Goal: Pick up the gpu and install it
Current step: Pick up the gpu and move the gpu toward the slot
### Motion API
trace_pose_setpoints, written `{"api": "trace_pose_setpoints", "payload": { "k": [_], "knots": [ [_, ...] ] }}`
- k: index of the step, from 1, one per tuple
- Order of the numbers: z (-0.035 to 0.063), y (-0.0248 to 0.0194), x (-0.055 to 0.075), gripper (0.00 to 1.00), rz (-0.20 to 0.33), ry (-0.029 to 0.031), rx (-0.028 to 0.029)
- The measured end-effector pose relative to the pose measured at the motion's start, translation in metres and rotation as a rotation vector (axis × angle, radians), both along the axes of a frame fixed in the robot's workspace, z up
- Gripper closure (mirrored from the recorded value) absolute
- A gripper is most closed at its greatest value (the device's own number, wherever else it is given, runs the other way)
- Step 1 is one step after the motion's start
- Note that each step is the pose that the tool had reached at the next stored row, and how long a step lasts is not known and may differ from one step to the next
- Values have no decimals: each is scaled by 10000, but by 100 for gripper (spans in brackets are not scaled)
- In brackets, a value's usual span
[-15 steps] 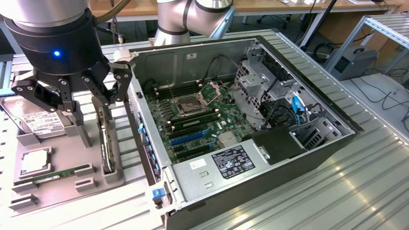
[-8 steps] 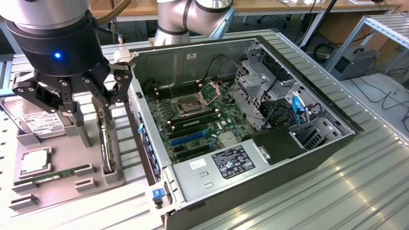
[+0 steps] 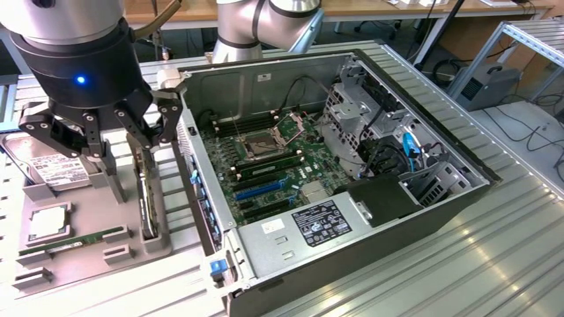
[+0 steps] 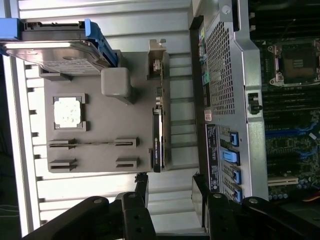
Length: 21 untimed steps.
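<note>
Claw [image 3: 126, 149] wide open — hovering over the gpu [image 3: 148, 198], upright in grey holder [image 3: 84, 254]

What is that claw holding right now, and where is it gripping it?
Nothing. The gripper is open and empty, above the gpu, which stands on edge in the grey holder.

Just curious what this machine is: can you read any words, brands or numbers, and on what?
Nothing is legible.
Power supply label: white print on black, too small to read.
Hard drive label: blurred.
Case wall sticker: too small to read.
</note>
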<state>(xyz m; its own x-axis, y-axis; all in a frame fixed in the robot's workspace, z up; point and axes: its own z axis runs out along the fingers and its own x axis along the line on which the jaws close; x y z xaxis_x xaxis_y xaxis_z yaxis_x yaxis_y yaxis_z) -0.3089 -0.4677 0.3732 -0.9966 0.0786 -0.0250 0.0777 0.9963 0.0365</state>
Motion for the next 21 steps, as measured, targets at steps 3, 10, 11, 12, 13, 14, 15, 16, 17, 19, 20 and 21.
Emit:
{"api": "trace_pose_setpoints", "payload": {
  "k": [3,10,11,12,13,14,15,16,17,19,20,21],
  "knots": [
    [-8,0,0,52,-1,0,0],
    [-33,0,0,52,-6,0,0],
    [-35,0,0,52,-7,0,0],
    [-38,0,0,52,-8,0,0],
    [-40,0,0,52,-8,0,0],
    [-42,0,0,52,-9,0,0],
    [-45,0,0,52,-10,0,0],
    [-47,0,0,52,-10,0,0],
    [-50,0,0,52,-11,0,0],
    [-55,0,0,52,-13,0,-1],
    [-59,0,0,52,-13,0,0],
    [-61,0,0,52,-14,0,0]
  ]
}}
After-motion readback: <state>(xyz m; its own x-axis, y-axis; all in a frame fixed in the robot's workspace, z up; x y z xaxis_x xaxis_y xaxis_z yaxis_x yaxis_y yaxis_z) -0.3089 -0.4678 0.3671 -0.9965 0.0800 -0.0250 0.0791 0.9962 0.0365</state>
